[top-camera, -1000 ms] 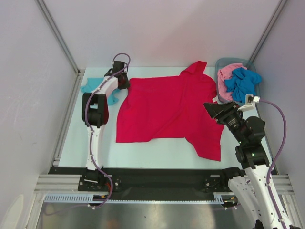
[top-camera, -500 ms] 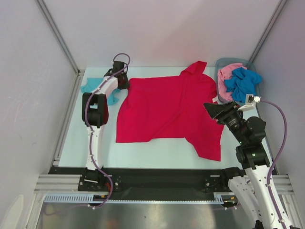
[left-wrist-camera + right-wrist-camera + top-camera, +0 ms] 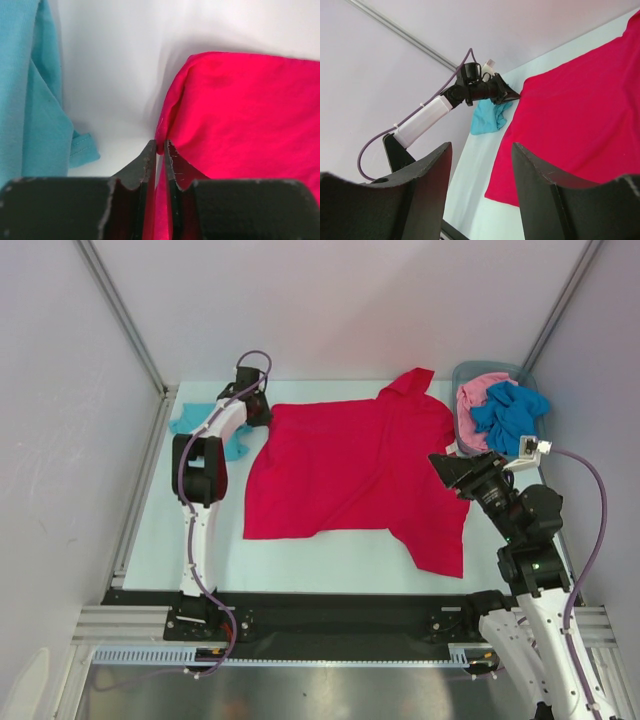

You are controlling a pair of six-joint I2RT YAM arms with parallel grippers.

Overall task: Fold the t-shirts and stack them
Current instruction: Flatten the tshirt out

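A bright red t-shirt (image 3: 355, 465) lies spread flat across the middle of the table. My left gripper (image 3: 262, 410) is at its far left corner. In the left wrist view the left gripper (image 3: 160, 145) is shut on the edge of the red cloth (image 3: 240, 115), with a fold running down between the fingers. A crumpled light teal t-shirt (image 3: 190, 425) lies just left of it, also in the left wrist view (image 3: 30, 110). My right gripper (image 3: 440, 465) hovers open over the red shirt's right side, with nothing between its fingers (image 3: 482, 147).
A grey bin (image 3: 462, 375) stands at the far right corner, holding a pink t-shirt (image 3: 478, 395) and a deeper blue t-shirt (image 3: 510, 410). Metal frame posts and pale walls close in the table on the left, back and right.
The left jaws have narrowed onto the red shirt's corner. The right arm has shifted slightly to the right; its jaws stay as wide.
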